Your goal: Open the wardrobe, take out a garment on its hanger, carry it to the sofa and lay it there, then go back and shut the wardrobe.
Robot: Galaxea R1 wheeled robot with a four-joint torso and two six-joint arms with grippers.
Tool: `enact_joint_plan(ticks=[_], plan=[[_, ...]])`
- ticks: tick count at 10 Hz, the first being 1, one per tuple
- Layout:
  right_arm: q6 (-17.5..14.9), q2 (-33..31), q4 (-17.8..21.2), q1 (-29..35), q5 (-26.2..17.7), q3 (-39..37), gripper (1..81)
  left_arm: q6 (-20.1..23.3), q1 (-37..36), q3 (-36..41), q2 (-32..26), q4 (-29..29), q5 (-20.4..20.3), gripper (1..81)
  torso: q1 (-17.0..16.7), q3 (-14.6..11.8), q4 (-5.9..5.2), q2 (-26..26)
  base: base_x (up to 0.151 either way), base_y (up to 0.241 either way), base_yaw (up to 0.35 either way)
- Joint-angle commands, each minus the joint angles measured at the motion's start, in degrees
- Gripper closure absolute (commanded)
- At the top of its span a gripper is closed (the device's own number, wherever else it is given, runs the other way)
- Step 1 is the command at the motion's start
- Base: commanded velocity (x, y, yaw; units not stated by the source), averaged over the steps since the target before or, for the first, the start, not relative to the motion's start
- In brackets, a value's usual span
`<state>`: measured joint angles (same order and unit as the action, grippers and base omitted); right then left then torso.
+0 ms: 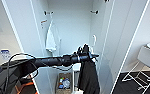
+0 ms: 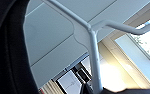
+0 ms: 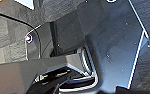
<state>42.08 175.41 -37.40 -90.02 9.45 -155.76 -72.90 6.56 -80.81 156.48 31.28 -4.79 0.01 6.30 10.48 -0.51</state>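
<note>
The wardrobe (image 1: 71,27) stands open in front of me, both white doors swung out. My left arm reaches in from the left, and its gripper (image 1: 87,54) is shut on the white hanger (image 1: 93,39). The black garment (image 1: 88,75) hangs straight down from the hanger, just in front of the wardrobe's opening. Close up in the left wrist view, the hanger's white neck and arms (image 2: 94,62) rise against the wardrobe's open door, with the garment's black cloth (image 2: 6,50) beside them. Dark robot parts take up the right wrist view.
A white T-shirt (image 1: 51,40) hangs at the wardrobe's left inside, below a black hook (image 1: 48,12). A basket (image 1: 64,82) with small items sits on the wardrobe floor. A white chair with thin legs (image 1: 147,60) stands to the right on dark floor.
</note>
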Motion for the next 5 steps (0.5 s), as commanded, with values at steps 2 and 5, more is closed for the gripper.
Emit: enact_joint_plan(ticks=[2, 5], plan=[[0.02, 0.22, 0.14, 1.9, -2.06, 0.03, 1.0, 1.18, -10.73, 1.44, -0.28, 1.59, -2.24, 81.1, 0.0, 0.0, 0.0, 0.0, -0.122, 0.0, 0.0], [0.02, 0.23, 0.14, 1.81, -2.06, 0.03, 1.0, 1.18, -10.73, 1.71, -0.55, 1.68, -2.33, 81.1, 0.0, 0.0, 0.0, 0.0, -0.118, 0.0, 0.0]])
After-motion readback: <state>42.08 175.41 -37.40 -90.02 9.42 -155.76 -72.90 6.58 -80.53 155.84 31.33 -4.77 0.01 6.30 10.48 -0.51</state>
